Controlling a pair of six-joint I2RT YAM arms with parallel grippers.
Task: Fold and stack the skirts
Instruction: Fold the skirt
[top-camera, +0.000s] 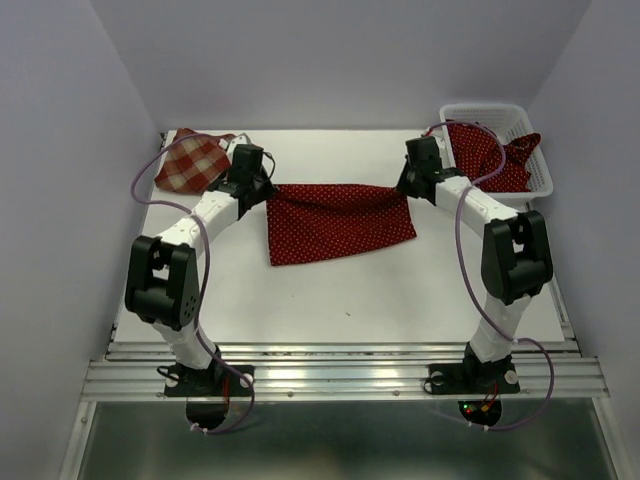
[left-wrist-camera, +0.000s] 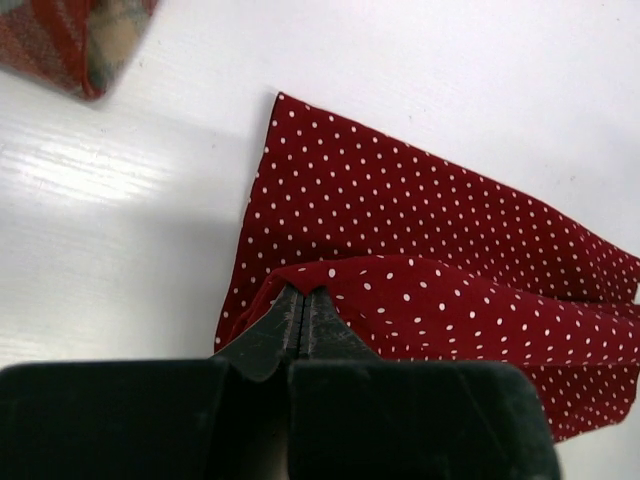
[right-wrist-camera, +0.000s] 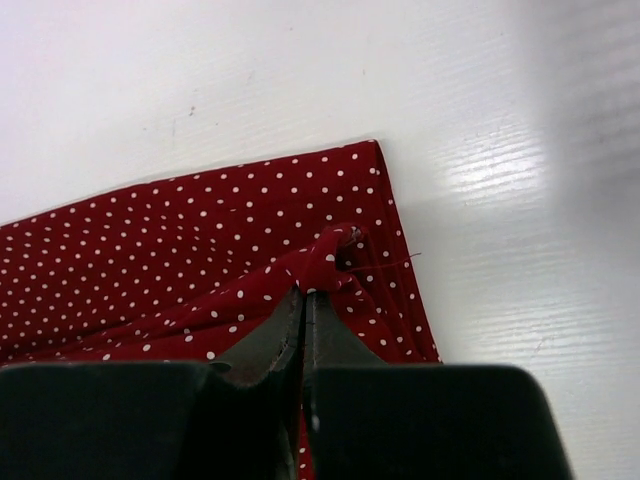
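A dark red polka-dot skirt (top-camera: 338, 224) lies spread in the middle of the table. My left gripper (top-camera: 266, 190) is shut on its far left corner, and the pinched fold shows in the left wrist view (left-wrist-camera: 304, 289). My right gripper (top-camera: 405, 183) is shut on its far right corner, seen bunched in the right wrist view (right-wrist-camera: 305, 290). The far edge is lifted and stretched between the two grippers. A red-and-cream plaid skirt (top-camera: 190, 160) lies at the far left corner. A second polka-dot skirt (top-camera: 492, 155) sits in the basket.
A white mesh basket (top-camera: 540, 172) stands at the far right corner. Grey walls close in the table on the left, right and back. A metal rail (top-camera: 340, 375) runs along the near edge by the arm bases.
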